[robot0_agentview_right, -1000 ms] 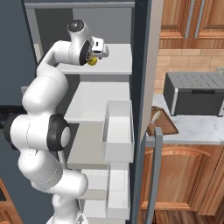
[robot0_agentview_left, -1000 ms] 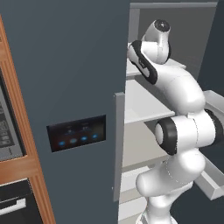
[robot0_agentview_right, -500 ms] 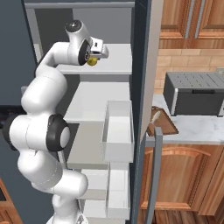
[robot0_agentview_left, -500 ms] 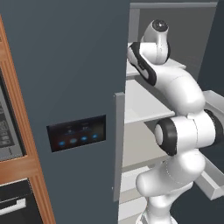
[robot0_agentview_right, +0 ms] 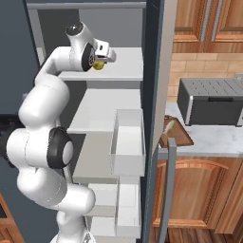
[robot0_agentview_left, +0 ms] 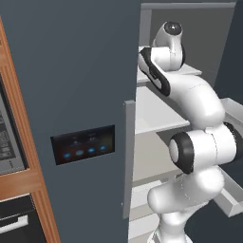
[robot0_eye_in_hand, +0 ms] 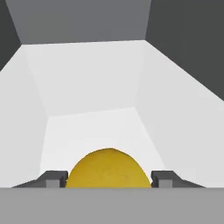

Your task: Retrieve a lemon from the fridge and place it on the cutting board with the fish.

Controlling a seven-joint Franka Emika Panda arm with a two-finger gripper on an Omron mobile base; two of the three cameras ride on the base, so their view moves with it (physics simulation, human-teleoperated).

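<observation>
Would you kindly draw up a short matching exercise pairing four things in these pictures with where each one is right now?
Things:
1. lemon
2. cutting board
3. fridge
4. gripper

Places or states:
A. lying on the counter by the dark grey appliance
B. one door open, white shelves showing
C. between the two fingers
D. up at the top shelf, shut on the fruit

Pairs: 1-C, 2-A, 3-B, 4-D
</observation>
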